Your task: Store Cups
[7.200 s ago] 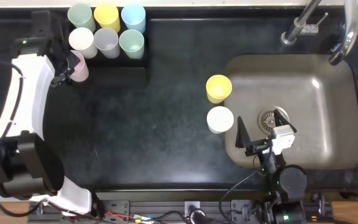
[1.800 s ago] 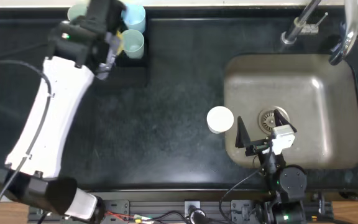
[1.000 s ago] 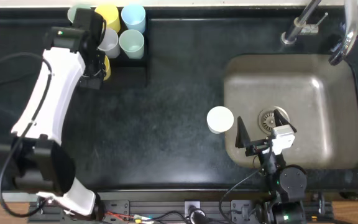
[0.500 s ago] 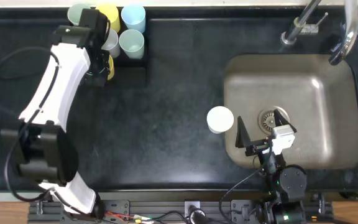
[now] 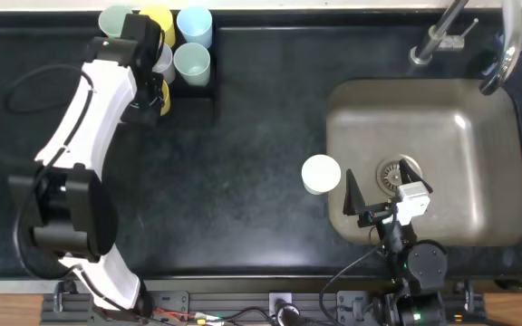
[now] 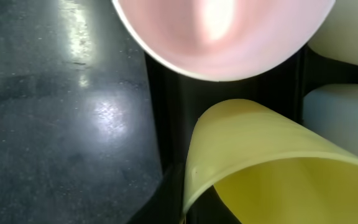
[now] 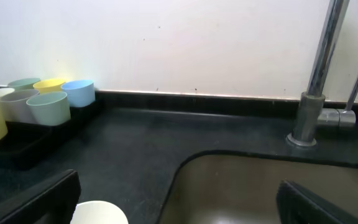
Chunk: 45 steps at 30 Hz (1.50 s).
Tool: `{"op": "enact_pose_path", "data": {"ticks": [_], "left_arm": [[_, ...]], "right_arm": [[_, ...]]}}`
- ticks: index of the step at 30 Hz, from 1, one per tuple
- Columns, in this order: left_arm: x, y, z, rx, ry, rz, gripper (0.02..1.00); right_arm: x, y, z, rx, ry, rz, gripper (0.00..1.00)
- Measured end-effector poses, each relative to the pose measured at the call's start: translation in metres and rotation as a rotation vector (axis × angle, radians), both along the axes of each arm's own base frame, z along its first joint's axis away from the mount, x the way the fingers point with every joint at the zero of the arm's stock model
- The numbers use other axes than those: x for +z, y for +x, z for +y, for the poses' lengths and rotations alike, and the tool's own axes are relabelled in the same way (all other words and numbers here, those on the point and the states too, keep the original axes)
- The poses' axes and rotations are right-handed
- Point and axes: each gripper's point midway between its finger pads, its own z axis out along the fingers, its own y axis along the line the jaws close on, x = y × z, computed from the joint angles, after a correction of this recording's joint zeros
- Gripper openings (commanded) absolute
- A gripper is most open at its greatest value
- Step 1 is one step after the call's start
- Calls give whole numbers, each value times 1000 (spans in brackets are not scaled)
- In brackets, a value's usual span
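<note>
- One yellow cup is in the left gripper. It hangs at the front of the black tray, in the back left corner of the worktop.
- The left gripper's fingers seem to be closed on the yellow cup. The cup is tipped over a bit, with its open mouth facing the wrist camera.
- A pink cup stands just beside it. A grey cup is near it on the other side.
- More cups stand in the tray, like the mint cup and the blue cup by the back edge.
- One white cup waits on the worktop, just beside the left edge of the sink. I think it must go in the tray too.
- The right gripper rests over the front left part of the sink. Its fingers are wide apart and hold nothing.
- The cups look like thin, smooth plastic, so I think they are very light and a little bendy.
- A hard squeeze could squash a cup, and a soft one could let it slip.
- The rim looks like the best place to hold, with one finger inside and one outside.
- A dropped cup would likely not break, but it could roll away.
- The yellow cup should be set straight first, or it may bump the pink cup.
</note>
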Motion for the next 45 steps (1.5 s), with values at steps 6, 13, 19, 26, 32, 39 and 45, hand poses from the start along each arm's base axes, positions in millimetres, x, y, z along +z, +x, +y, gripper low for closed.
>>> {"op": "enact_pose_path", "data": {"ticks": [6,13,19,26,32,39,45], "left_arm": [[-2,0,0,0,1,4,36],[-5,-2,2,1,11,20,36],[-5,-5,5,7,19,32,36],[-5,-5,11,22,20,34,69],[-6,-5,11,22,18,37,77],[-14,-8,11,21,21,60,123],[-15,-9,11,25,21,66,178]], "right_arm": [[0,0,0,0,0,0,998],[0,0,0,0,0,1,993],[0,0,0,0,0,0,996],[0,0,0,0,0,0,998],[0,0,0,0,0,0,998],[0,0,0,0,0,0,998],[0,0,0,0,0,0,998]]}}
